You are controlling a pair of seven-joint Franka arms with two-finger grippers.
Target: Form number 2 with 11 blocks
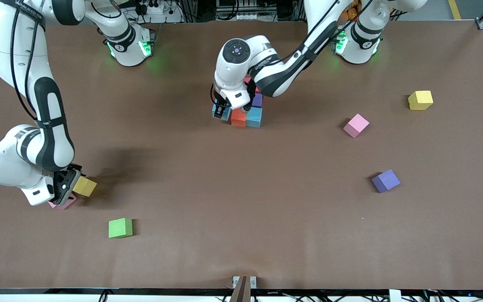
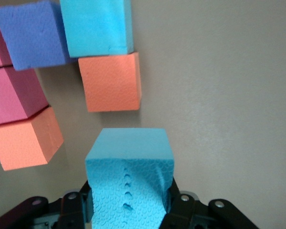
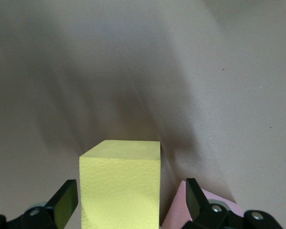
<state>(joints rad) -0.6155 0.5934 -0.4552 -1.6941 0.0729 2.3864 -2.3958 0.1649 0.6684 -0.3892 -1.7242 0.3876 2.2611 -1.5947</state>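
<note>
Fingers point(image 2: 181, 202) of our left gripper point(image 1: 223, 110) clench a light blue cube point(image 2: 129, 183), placing it at nine o'clock of the orange cube point(image 2: 110, 82); next, release. Our right gripper point(image 1: 68, 183) stands released around a yellow cube point(image 3: 120, 183).

A brown table point(image 1: 241, 235) fills the view — a small metal bracket point(image 1: 244, 282) sits mid-way along its near edge, with tangled cables point(image 1: 170, 10) and a power strip point(image 1: 154, 7) off its farthest edge

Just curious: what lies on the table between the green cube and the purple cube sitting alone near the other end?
Nothing: in the front view, the brown table is bare between the green cube and the lone purple cube.
</note>
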